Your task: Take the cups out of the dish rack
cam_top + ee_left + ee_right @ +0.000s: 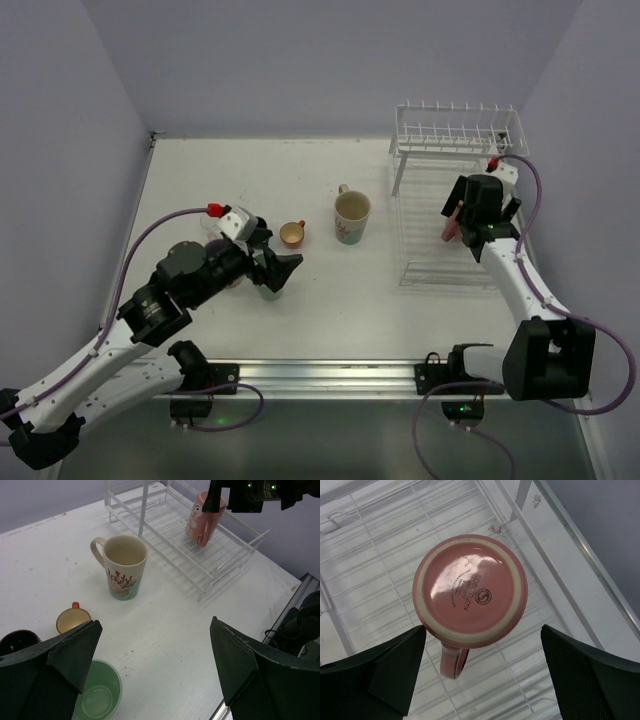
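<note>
The white wire dish rack (455, 130) stands at the back right, and its lower tray (380, 595) holds one pink mug (470, 587) upside down, handle towards the camera. My right gripper (482, 675) is open just above that mug (450, 224), one finger on each side, not touching it. On the table stand a cream mug (122, 565), a small orange-red cup (72, 621), a light green cup (97, 697) and a dark blue cup (17, 641). My left gripper (155, 672) is open and empty, high over the table.
The cream mug (351, 217) and orange-red cup (291, 235) sit mid-table, left of the rack. The rack's upper shelf with prongs (450, 112) holds nothing that shows. Walls close the table at the back and both sides.
</note>
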You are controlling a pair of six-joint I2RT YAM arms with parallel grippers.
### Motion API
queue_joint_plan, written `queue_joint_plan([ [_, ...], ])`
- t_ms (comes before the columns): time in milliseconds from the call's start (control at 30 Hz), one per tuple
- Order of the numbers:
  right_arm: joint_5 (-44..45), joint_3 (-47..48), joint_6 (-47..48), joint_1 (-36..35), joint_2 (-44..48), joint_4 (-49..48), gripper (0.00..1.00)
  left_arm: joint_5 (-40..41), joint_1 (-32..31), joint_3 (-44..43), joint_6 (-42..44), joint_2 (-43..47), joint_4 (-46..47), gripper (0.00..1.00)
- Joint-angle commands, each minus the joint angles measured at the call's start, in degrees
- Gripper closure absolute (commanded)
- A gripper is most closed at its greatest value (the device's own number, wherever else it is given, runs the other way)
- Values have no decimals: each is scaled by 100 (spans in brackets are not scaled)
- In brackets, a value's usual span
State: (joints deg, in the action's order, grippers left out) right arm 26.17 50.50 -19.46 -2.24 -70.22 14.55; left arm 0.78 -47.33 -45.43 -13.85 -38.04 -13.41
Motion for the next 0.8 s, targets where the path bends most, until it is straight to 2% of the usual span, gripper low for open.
queue_joint_plan([
  [0,-41,494,206,179,-325,-549,1,-174,-22,-19,260,-80,295,0],
  [167,-86,724,425,198,-730,-689,1,-446,-22,8,277,-133,365,0],
  [333,-700,768,347,531,-1089,-962,1,-429,-13,17,277,-177,365,0],
  [500,-711,795,391,567,-1416,-1155,1,-385,-13,34,269,-186,365,0],
  [667,-622,444,522,567,-1346,-1981,1,-429,-22,34,260,-247,374,0],
  [767,-544,224,435,567,-1118,-2166,14,-429,-13,25,260,-274,374,0],
])
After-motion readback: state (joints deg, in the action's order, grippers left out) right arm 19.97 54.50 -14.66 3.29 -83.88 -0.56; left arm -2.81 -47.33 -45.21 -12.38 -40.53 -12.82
